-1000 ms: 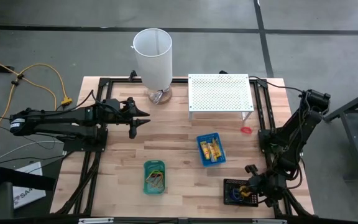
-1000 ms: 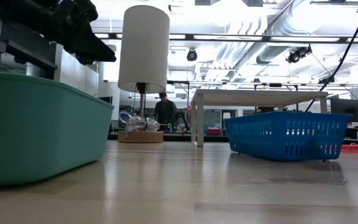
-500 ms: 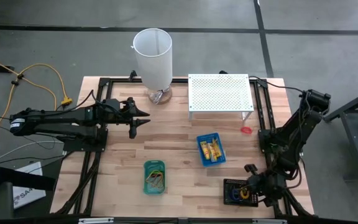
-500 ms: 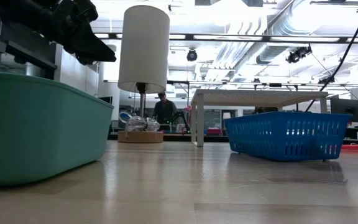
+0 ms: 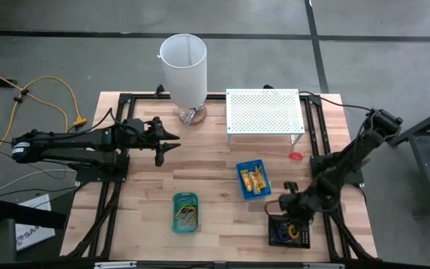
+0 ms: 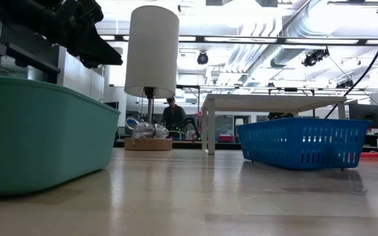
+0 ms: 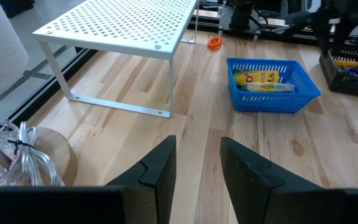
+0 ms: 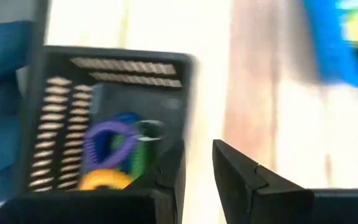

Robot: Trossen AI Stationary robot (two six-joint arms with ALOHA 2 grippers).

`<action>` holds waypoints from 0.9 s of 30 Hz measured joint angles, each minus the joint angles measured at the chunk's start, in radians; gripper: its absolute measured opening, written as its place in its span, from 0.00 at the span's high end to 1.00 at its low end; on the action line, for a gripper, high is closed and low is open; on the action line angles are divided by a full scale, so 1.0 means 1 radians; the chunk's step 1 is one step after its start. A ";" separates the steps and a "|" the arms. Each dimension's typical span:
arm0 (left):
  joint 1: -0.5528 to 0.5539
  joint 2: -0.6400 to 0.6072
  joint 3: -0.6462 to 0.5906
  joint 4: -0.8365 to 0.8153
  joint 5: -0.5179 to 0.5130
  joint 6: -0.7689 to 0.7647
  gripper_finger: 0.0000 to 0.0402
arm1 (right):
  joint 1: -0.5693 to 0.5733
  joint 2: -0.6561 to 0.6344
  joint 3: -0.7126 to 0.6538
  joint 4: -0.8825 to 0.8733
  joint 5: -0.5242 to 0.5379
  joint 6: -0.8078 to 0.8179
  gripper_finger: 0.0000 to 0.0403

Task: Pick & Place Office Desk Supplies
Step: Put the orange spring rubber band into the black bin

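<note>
On the left, the left gripper (image 5: 164,145) hangs above bare surface (image 5: 215,175), fingers a little apart and empty, beside the tall white cylinder (image 5: 184,69). Toward the near edge sits the green tray (image 5: 186,212) with rubber-band loops (image 5: 187,217) tangled inside. The white perforated shelf (image 5: 263,110) stands at the back; in front of it the blue tray (image 5: 253,180) holds yellow packets (image 5: 255,180), their long axes running roughly front to back. A red loop (image 5: 296,157) lies loose beside the shelf's leg. At right, the right gripper (image 5: 288,203) hovers over the black tray's (image 5: 288,232) far edge, fingers slightly spread, empty; purple, green and yellow rings (image 8: 118,154) lie inside.
</note>
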 joint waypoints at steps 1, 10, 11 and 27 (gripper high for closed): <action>0.000 0.000 0.000 0.000 0.000 0.000 0.70 | -0.023 -0.003 0.000 -0.016 -0.007 0.000 0.83; 0.000 0.000 0.000 0.000 0.000 0.000 0.70 | -0.242 -0.027 -0.001 -0.126 -0.050 -0.083 0.83; 0.000 0.000 0.000 0.000 0.000 0.000 0.70 | -0.265 -0.028 -0.001 -0.145 -0.048 -0.098 0.83; 0.000 0.000 0.000 0.000 0.000 0.000 0.70 | -0.542 -0.030 -0.001 -0.339 -0.089 -0.001 0.83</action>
